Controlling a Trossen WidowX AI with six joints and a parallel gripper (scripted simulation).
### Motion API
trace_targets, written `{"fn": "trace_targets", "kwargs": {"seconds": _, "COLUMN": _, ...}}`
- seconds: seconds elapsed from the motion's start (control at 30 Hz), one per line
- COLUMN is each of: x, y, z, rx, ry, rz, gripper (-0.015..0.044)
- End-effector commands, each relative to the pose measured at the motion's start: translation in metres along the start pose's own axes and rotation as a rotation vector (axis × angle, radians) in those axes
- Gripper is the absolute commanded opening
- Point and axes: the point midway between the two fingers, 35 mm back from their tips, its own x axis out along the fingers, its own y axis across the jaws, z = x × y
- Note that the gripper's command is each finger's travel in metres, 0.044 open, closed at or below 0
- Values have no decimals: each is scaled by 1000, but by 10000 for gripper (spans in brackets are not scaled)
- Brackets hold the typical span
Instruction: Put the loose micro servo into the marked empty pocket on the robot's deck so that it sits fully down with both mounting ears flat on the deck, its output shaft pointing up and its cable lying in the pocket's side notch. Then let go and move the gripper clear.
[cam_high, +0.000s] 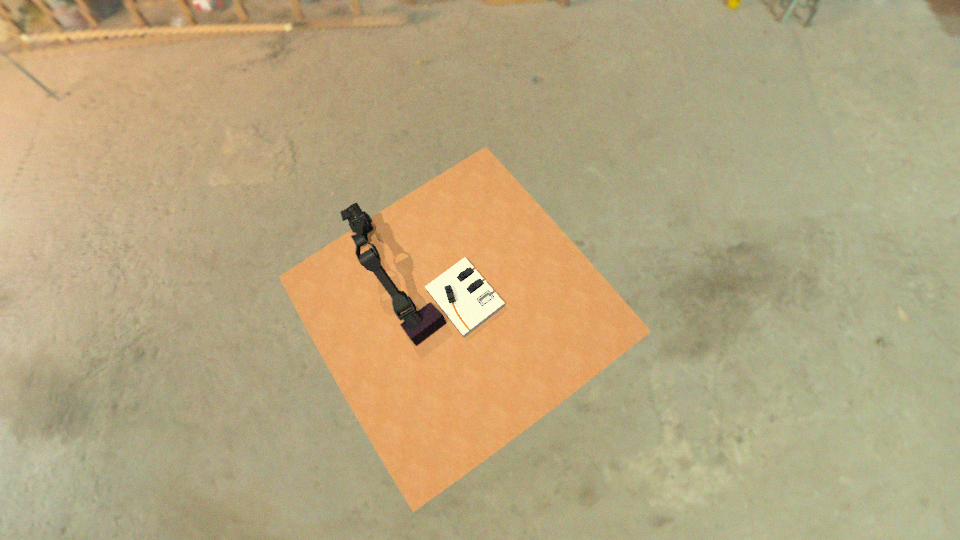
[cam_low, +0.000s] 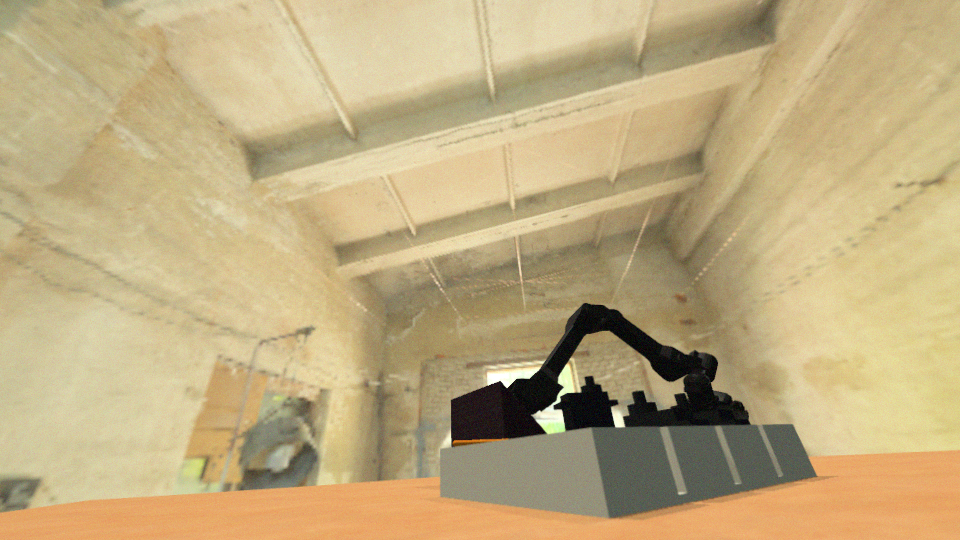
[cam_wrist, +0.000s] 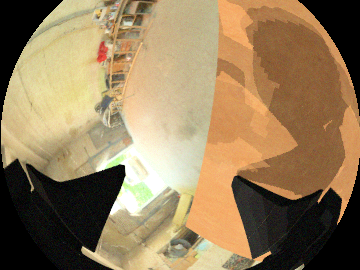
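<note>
Stained concrete floor (cam_high: 704, 167) (dark patches), pale plastered walls (cam_low: 872, 268), beamed ceiling (cam_low: 503, 114), a bright window (cam_low: 500, 376).

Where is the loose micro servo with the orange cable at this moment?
In the top view, the loose micro servo lies on the white deck, near its edge facing the arm's base, left of the marked empty pocket.

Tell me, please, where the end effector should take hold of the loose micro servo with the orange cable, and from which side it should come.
Probably from straight above, closing across the two long sides of the dark body of the loose micro servo. It lies on the white deck, and its orange cable trails from one end, so that end is best left free. Finer details are too small to tell. The end effector is open and far away.
</note>
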Motion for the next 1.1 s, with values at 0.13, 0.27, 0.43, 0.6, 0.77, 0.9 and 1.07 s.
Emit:
{"fn": "trace_targets", "kwargs": {"seconds": 0.13, "x": -31, "y": -3, "z": 40, "rx": -31, "ry": -114, "rz": -15, "gripper": 440}}
{"fn": "trace_targets", "kwargs": {"seconds": 0.27, "x": -55, "y": -9, "z": 74, "rx": -37, "ry": -212, "rz": -38, "gripper": 440}}
{"fn": "trace_targets", "kwargs": {"seconds": 0.43, "x": -73, "y": -15, "z": 102, "rx": -39, "ry": -296, "rz": -57, "gripper": 440}}
{"fn": "trace_targets", "kwargs": {"seconds": 0.6, "x": -96, "y": -24, "z": 127, "rx": -22, "ry": -381, "rz": -84, "gripper": 440}}
{"fn": "trace_targets", "kwargs": {"seconds": 0.77, "x": -124, "y": -43, "z": 158, "rx": 24, "ry": -473, "rz": -130, "gripper": 440}}
{"fn": "trace_targets", "kwargs": {"seconds": 0.9, "x": -152, "y": -62, "z": 184, "rx": 61, "ry": -553, "rz": -180, "gripper": 440}}
{"fn": "trace_targets", "kwargs": {"seconds": 1.07, "x": -180, "y": -82, "z": 204, "rx": 116, "ry": -621, "rz": -226, "gripper": 440}}
